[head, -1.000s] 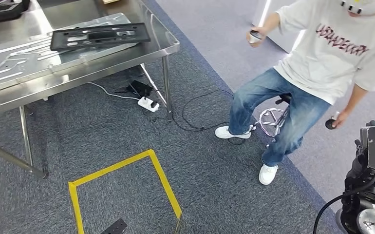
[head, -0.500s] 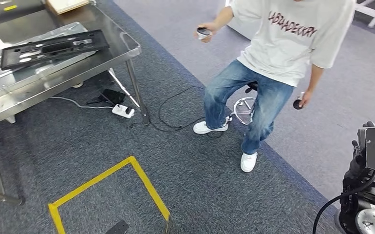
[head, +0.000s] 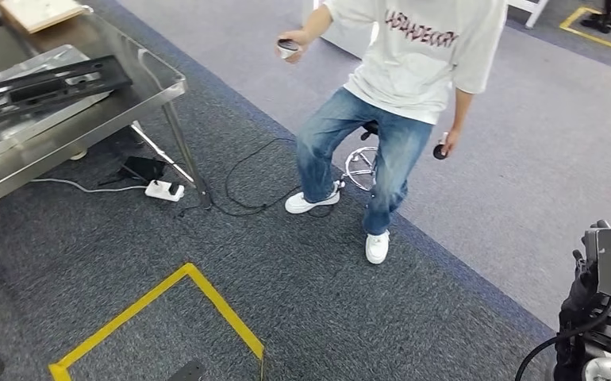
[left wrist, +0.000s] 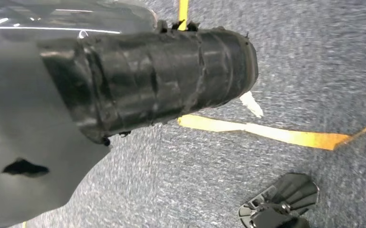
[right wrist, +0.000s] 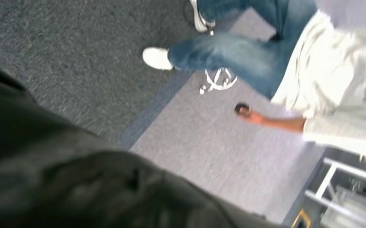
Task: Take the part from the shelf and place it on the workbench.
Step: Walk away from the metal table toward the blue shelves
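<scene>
Black part point(head: 44, 87), upper left on steel surface point(head: 155, 87): looks stiff, flat, light; grab long edge. Fingers' state: cannot tell.

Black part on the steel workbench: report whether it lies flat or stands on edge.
Flat. In the head view the black part lies face up on a ribbed metal sheet atop the workbench.

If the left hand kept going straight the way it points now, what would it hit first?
Probably the carpet: the left hand hangs pointing down at the floor, near the yellow tape line. Nothing else shows in between, though depth is unclear.
</scene>
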